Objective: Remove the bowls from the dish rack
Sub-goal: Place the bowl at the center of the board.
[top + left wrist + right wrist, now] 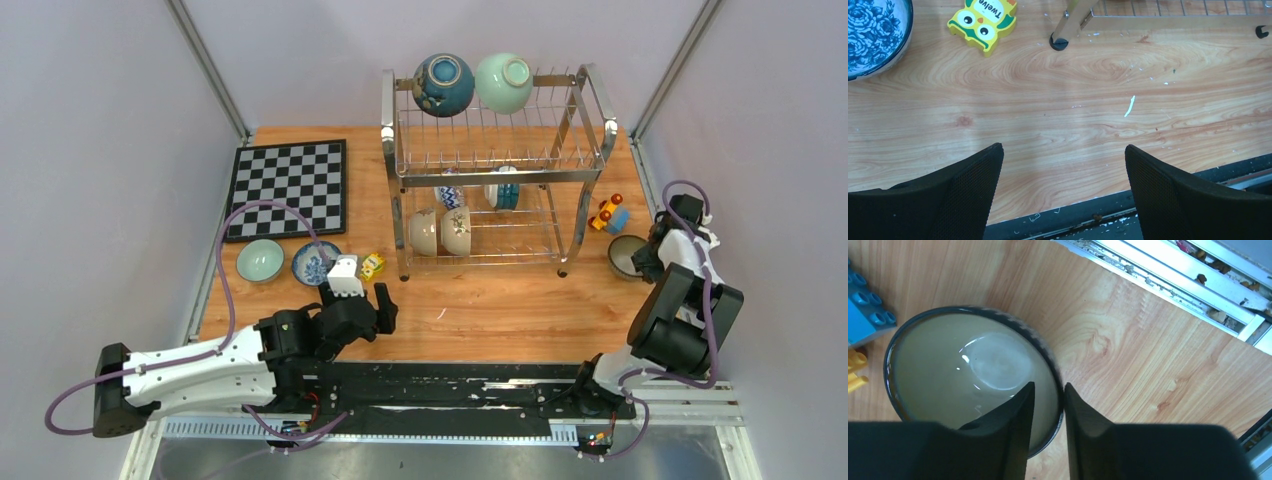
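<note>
Right wrist, blue brick (865, 310) beside dark-rimmed bowl (948, 360)

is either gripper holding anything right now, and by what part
Left gripper holds nothing. Right gripper straddles the rim of the dark-rimmed bowl; whether it grips cannot be told.

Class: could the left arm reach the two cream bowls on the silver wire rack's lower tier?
Probably yes: the open left gripper sits near the cream bowls; only the wire rack's front leg crowds the way.
</note>
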Tool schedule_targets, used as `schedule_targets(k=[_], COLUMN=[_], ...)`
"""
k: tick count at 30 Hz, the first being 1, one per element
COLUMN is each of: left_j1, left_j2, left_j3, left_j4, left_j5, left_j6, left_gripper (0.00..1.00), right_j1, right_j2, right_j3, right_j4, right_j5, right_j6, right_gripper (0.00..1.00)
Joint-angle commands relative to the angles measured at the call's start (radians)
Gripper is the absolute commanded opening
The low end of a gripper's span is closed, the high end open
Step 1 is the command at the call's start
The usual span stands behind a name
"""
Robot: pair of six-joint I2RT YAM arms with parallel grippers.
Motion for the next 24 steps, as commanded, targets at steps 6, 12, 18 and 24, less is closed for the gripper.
schedule_targets(k=[6,12,18,24], left_j1=[-0.005,-0.005,-0.005,-0.005], left_j2=[-0.015,-0.044,-0.08,-0.148], left_j3=[-0.011,-0.007,0.037,0.079], left_j4=[-0.027,-0.052,-0.08,-0.143], left_j5=[-0.053,-0.07,-0.114,-0.17], left_j6=[-0.021,-0.015,0.021,0.034], left_gripper=[0.93,0.93,0.98,1.0], right_j1=[-0.013,-0.008,0.057,0.207], right_j2=[-0.01,-0.063,-0.202,-0.325], right_j3=[-0.017,0.007,0.079,0.18], right_j4=[-0.016,-0.061,-0.084,-0.124], right_j5=[-0.014,-0.035,-0.051,0.042], right_j6=[-0.02,-0.055,-0.033,-0.042], right_gripper=[0.48,0.64,0.69,0.69])
